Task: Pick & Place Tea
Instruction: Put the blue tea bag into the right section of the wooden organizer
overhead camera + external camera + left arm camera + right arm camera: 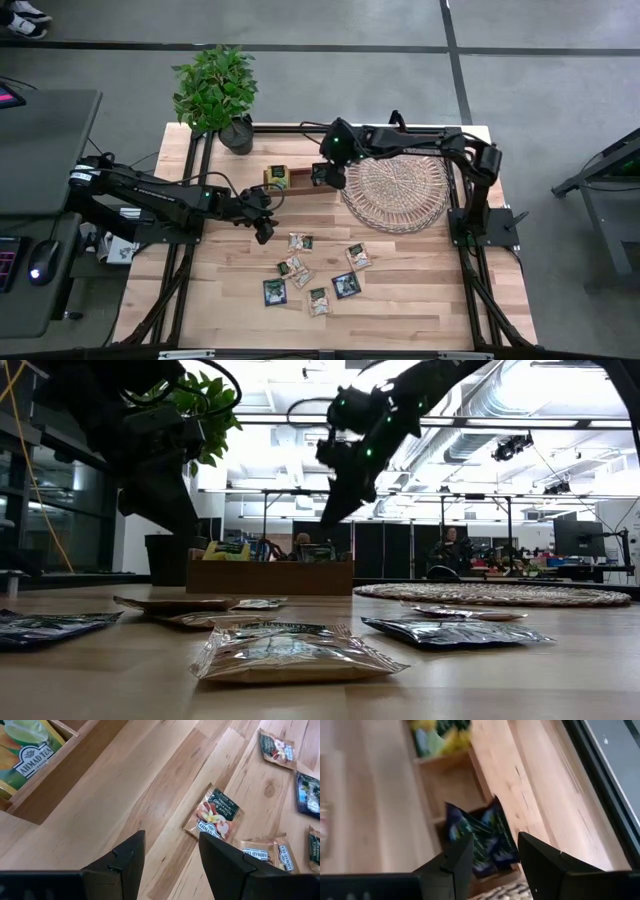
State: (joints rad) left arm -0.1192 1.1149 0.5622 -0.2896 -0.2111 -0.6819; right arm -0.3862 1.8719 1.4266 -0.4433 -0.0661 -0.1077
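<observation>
glossy flat sachets at table's 6 o'clock | both grippers parted, empty | wooden box, round wicker tray at 12

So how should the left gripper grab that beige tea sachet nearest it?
The beige sachet lies flat on the table, clear of its neighbours. The open left gripper should probably come straight down and pinch across two opposite edges, since a flat packet offers no raised part.
</observation>
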